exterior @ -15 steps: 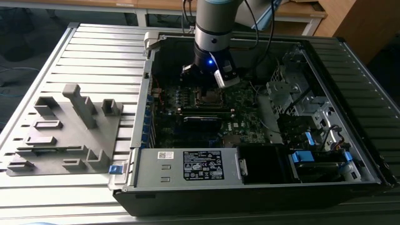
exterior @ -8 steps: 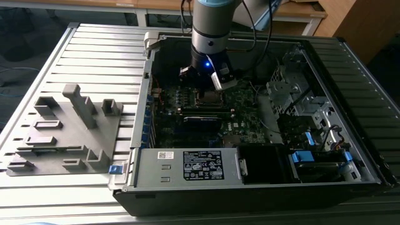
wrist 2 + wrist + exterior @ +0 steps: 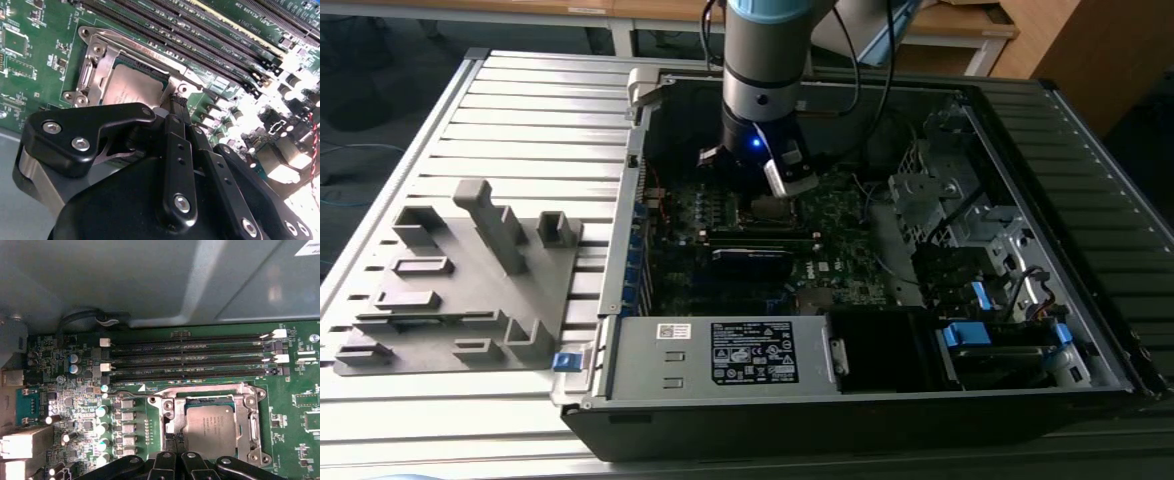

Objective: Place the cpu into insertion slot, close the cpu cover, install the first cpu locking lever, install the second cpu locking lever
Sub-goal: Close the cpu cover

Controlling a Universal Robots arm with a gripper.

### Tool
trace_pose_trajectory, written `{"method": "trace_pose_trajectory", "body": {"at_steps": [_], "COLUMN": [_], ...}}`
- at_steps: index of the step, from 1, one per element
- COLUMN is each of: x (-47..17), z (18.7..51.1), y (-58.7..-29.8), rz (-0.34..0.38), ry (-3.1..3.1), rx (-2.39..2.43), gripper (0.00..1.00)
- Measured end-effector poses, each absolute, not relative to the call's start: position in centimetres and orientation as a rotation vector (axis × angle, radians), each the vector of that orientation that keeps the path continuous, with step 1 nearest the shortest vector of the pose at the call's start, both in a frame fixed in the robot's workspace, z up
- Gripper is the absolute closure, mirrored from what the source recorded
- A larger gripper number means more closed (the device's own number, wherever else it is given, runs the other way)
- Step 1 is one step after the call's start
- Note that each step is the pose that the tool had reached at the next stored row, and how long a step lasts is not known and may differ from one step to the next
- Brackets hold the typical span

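Observation:
The cpu (image 3: 210, 427) lies in its socket on the green motherboard, its dull silver top showing through the square opening in both wrist views (image 3: 132, 87). The shiny cpu cover (image 3: 252, 422) lies flat over it (image 3: 97, 62). A thin wire locking lever (image 3: 130, 391) runs along the socket's memory-slot side, its free end reaching out toward the capacitors (image 3: 207, 91). My gripper (image 3: 177, 102) is shut, its black fingertips together at the socket's edge (image 3: 177, 456). Contact with the lever cannot be told. In the exterior view the gripper (image 3: 767, 195) hangs low inside the open computer case.
Black memory slots (image 3: 195, 360) run beside the socket, and capacitors (image 3: 102, 430) stand close by. A power supply box (image 3: 754, 352) with a white label fills the case's front. A metal drive cage (image 3: 947, 215) is at the exterior view's right, a grey fixture block (image 3: 454, 290) outside at its left.

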State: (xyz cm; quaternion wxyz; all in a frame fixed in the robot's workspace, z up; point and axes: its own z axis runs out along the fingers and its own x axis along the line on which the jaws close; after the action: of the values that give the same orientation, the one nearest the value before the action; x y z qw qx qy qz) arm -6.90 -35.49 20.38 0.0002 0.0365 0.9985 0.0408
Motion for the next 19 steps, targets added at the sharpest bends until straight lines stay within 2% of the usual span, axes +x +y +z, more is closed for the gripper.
{"method": "trace_pose_trajectory", "body": {"at_steps": [7, 13, 19], "x": [-6.91, -6.92, -6.9], "z": [20.35, 20.34, 20.27], "y": [-35.48, -35.47, -35.47], "rz": [0.13, 0.169, 0.172], "ry": [3.136, 3.136, 3.138], "rx": [0.115, 0.108, 0.057], "gripper": [0.89, 0.89, 0.89]}}
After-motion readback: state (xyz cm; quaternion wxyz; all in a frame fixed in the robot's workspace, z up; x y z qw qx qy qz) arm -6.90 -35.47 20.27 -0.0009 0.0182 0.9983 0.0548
